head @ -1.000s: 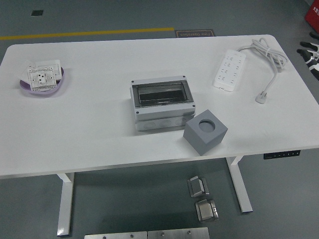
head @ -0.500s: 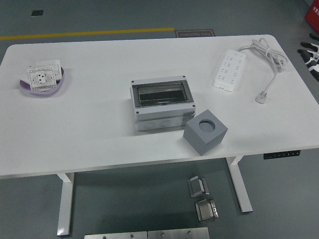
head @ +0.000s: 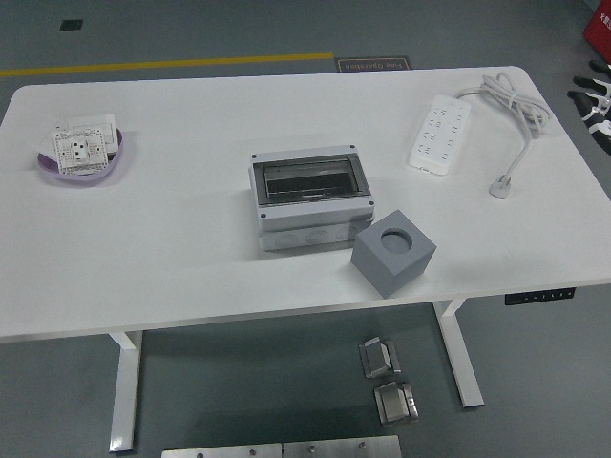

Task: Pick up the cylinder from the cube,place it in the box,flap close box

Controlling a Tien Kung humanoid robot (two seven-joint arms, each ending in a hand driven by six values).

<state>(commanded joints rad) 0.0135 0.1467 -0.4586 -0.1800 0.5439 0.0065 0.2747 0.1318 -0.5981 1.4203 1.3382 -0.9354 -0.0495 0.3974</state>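
Task state: cube socket empty, lid down, no hands over the table

Cube (head: pixel 392 253) sits near the front edge of the white table (head: pixel 191 248), just right of and in front of the box (head: pixel 310 198), close beside its front right corner. Its round socket faces up and looks dark and empty; no cylinder stands in it, and none lies anywhere on the bare tabletop. The box's smoky clear flap (head: pixel 307 179) lies flat over the opening. Something dark shows through it, but whether that is the cylinder cannot be told from this view.

Judging from how things lie, the pick and the placing look either done or not possible to confirm, and the flap seems already down. If the cylinder is indeed inside, little or nothing is left.

Only the right robot hand is in view, at the far right edge beside the table, its fingers apart and not clamped on anything. No person's hands reach over the table either.

Count on the table: one cube, one box, one power strip (head: pixel 440 132) with its cord and plug at the far right, and one purple dish (head: pixel 84 158) at the far left holding wall-socket plates, apparently two stacked.
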